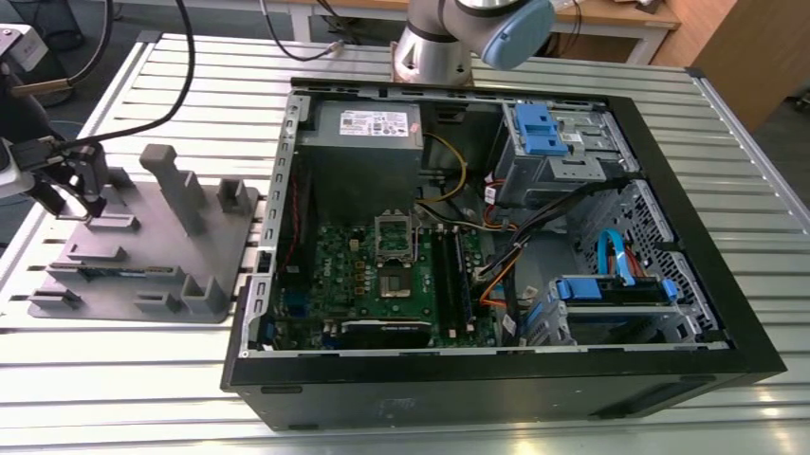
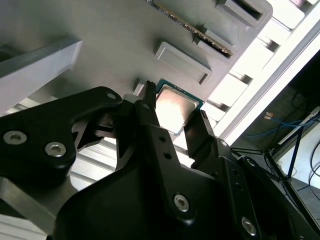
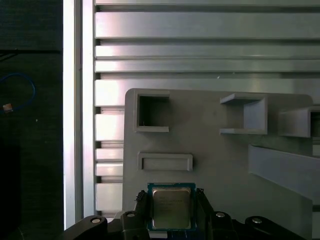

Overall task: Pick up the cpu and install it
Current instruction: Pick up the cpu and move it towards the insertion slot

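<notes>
The cpu (image 3: 171,209), a small square chip with a shiny metal top and a green rim, lies near one edge of the grey plastic tray (image 3: 215,165). My gripper (image 3: 171,199) has one black finger against each of two opposite sides of the chip. The second wrist view shows the same grip: the cpu (image 2: 174,106) sits between the fingers of the gripper (image 2: 175,112), still down at the tray (image 2: 100,35). In the exterior view the gripper (image 1: 74,210) stands over the tray (image 1: 158,251) at the exterior view's left. The motherboard's socket (image 1: 393,242) lies inside the open case.
The open black computer case (image 1: 506,379) takes the middle and the exterior view's right, with a power supply (image 1: 360,128), blue drive brackets (image 1: 538,128) and loose cables inside. Tall grey posts (image 1: 171,185) rise from the tray beside the gripper. All rests on a slatted metal table (image 1: 127,379).
</notes>
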### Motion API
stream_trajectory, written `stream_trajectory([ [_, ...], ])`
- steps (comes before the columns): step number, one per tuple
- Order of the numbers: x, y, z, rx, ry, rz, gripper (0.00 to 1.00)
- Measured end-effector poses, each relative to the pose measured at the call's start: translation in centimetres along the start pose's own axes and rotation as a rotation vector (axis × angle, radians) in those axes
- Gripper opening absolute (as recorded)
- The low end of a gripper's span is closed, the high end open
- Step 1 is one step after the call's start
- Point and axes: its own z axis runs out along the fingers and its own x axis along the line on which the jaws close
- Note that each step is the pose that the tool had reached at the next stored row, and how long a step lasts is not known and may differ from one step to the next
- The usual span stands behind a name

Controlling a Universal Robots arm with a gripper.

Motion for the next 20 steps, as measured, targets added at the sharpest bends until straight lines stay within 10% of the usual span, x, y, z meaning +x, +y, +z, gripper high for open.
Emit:
stream_trajectory([
  [20,-0.02,0.02,-0.67,0.0001,0.0001,0.0,0.47],
])
